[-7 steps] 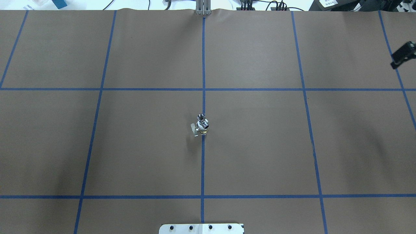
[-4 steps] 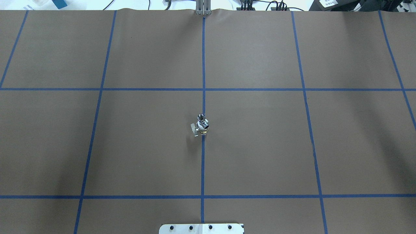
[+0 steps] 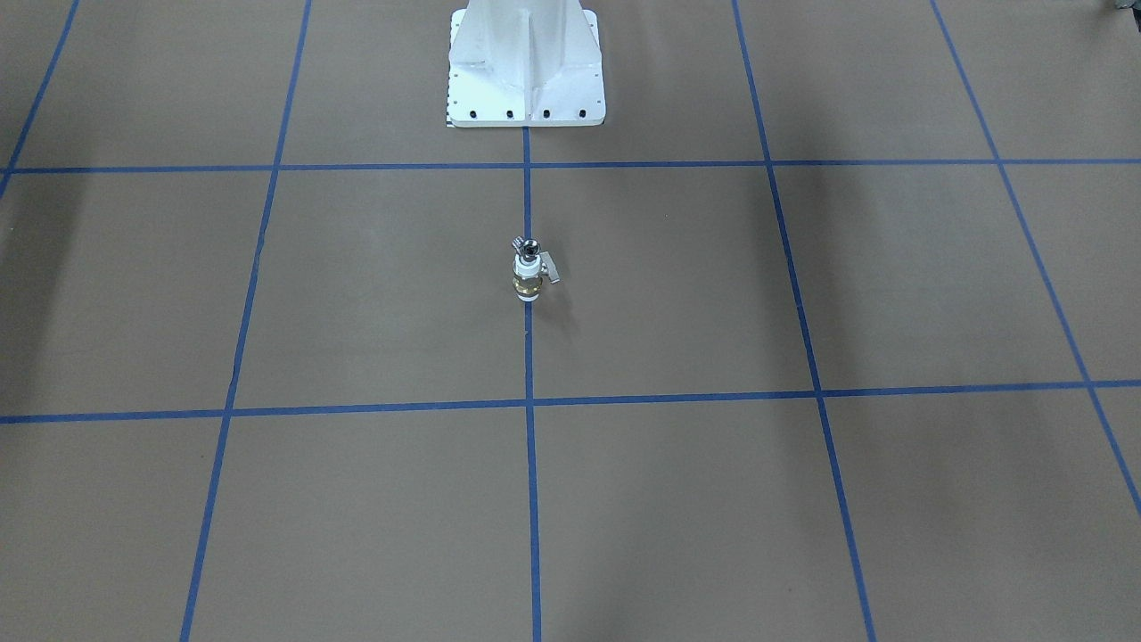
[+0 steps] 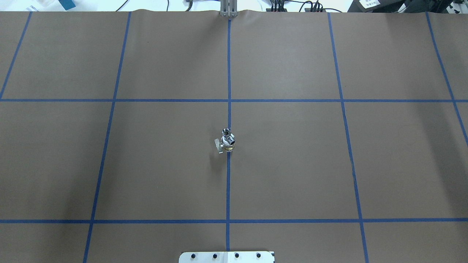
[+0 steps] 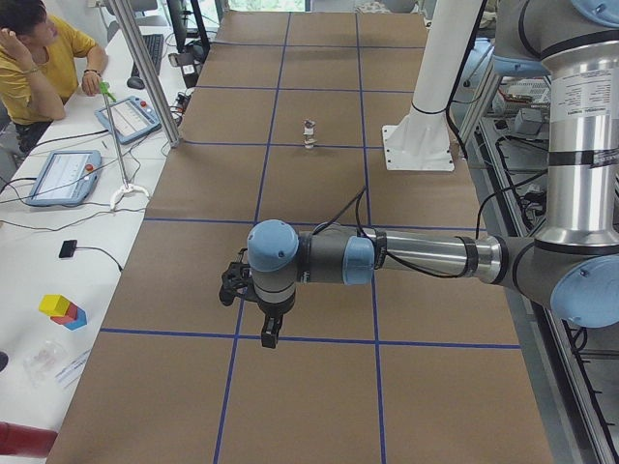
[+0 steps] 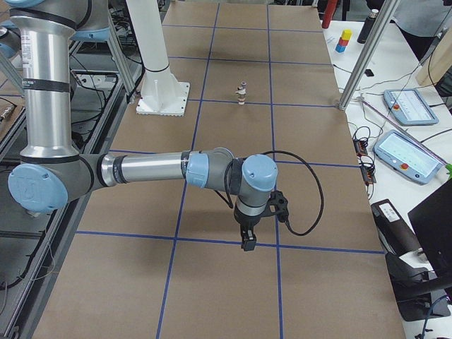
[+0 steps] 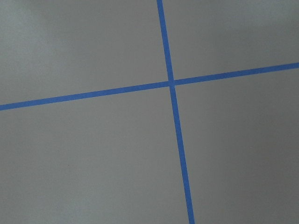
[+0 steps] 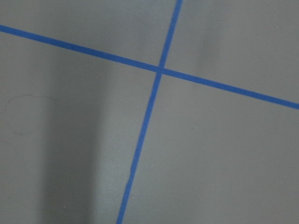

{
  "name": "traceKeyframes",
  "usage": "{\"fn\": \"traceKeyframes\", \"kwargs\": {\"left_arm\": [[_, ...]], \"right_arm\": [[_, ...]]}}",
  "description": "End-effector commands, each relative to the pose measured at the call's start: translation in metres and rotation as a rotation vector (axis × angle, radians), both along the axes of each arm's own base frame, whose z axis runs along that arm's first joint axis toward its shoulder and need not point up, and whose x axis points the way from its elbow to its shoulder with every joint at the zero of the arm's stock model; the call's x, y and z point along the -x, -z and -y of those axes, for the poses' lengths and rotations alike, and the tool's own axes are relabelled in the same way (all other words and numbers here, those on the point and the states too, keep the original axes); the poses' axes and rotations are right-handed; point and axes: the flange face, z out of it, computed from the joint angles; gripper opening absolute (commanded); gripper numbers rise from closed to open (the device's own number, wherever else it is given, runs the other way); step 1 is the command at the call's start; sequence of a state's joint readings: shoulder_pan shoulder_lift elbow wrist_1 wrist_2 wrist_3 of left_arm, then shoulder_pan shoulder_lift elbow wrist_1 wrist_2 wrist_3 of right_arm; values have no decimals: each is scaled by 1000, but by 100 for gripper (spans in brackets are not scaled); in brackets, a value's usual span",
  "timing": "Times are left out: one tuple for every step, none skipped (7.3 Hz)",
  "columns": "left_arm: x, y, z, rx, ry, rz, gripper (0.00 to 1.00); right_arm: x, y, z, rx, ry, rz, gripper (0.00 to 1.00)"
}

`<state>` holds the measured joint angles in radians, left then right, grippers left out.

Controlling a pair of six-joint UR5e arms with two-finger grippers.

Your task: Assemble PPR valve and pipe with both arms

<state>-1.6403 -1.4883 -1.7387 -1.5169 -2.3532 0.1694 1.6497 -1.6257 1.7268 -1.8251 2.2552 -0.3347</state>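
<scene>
Since the front-facing view shows the pipe [image 3: 528, 246] sitting on top of the PPR valve [image 3: 528, 278], the two standing upright as one small piece on the centre blue tape line [image 3: 529, 357], a little out from the white pedestal base [image 3: 526, 80], I judge the joining done. What is left looks like no more than parking the arms, though from here I cannot check how firmly the joint is seated. The valve shows white ends, a brass band between them and its little lever poking to that view's right. The pipe is a shiny chrome cap with a wider head. From overhead the pair stands alone near the middle of the table [image 4: 146, 164], lever to that view's left, with no arm in frame. In the left side view my left arm [image 5: 406, 256] hangs well apart from the valve, the left gripper [image 5: 269, 338] pointing down over a tape crossing. I cannot tell whether its fingers are spread or together. The right side view shows the same for the right arm [image 6: 148, 169] and right gripper [image 6: 247, 244], and again I cannot tell how its fingers stand. Both wrist views give me only brown paper and crossed tape, with no fingers in sight.
</scene>
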Motion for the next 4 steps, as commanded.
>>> {"fn": "traceKeyframes", "kwargs": {"left_arm": [[0, 3, -1, -6, 2, 0, 100], [0, 3, -1, -6, 2, 0, 100], [0, 1, -6, -1, 0, 0, 100], [0, -1, -9, 3, 0, 0, 100]], "right_arm": [[-20, -30, -38, 15, -54, 8, 100], [-19, -35, -46, 23, -70, 32, 99], [-19, -27, -41, 40, -110, 29, 99], [-20, -15, -32, 51, -182, 22, 99]]}}
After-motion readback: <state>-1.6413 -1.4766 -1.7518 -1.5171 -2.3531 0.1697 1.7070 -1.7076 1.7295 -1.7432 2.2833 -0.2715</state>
